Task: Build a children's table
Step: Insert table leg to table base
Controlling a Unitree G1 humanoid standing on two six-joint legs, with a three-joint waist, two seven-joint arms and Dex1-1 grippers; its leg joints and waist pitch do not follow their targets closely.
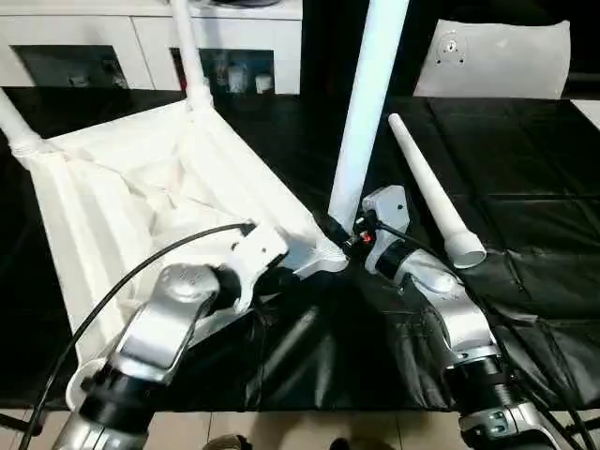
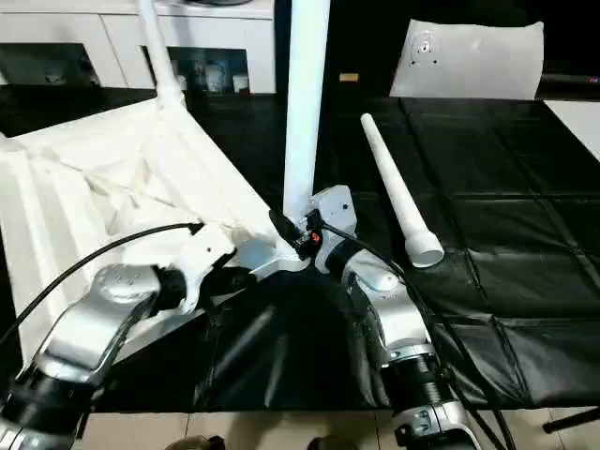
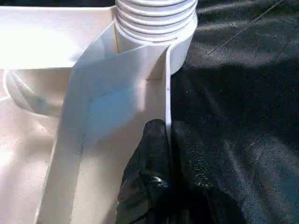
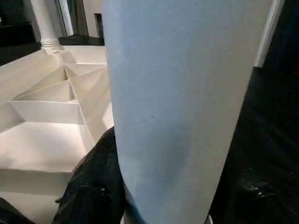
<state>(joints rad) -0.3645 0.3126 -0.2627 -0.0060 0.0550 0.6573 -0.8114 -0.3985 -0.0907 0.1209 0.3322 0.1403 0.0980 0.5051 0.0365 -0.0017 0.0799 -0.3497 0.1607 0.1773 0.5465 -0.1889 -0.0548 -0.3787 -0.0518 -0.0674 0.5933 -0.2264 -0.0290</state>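
Upper left of the head view: two fitted legs point(image 1: 190, 56), point(image 1: 16, 127) rising from the far corner sockets. Left and centre: tabletop point(image 1: 122, 202), ribbed underside up, resting on the black-covered bench point(image 1: 525, 216). Lower left: left gripper point(image 3: 161, 154) at the tabletop's near rim, beside the corner socket point(image 3: 159, 23); fingers clenched almost shut, apparently pinching the thin rim wall. Centre: third leg point(image 1: 366, 112) standing upright in that near corner socket. Just right of its base: right gripper point(image 1: 349, 234), fingers half spread around the leg's lower end, grasping it. Right of centre: fourth leg point(image 1: 433, 192) lying loose on the bench, wide end toward the camera. Upper right: white sheet-like object point(image 1: 492, 58) at the bench's far edge. Handling, as judged: hollow plastic, light and stiff, smooth enough to slip; legs probably best taken low, near the wide end, for seating without wobble; tabletop best held by rim or ribs, thin walls likely to flex under a hard squeeze.
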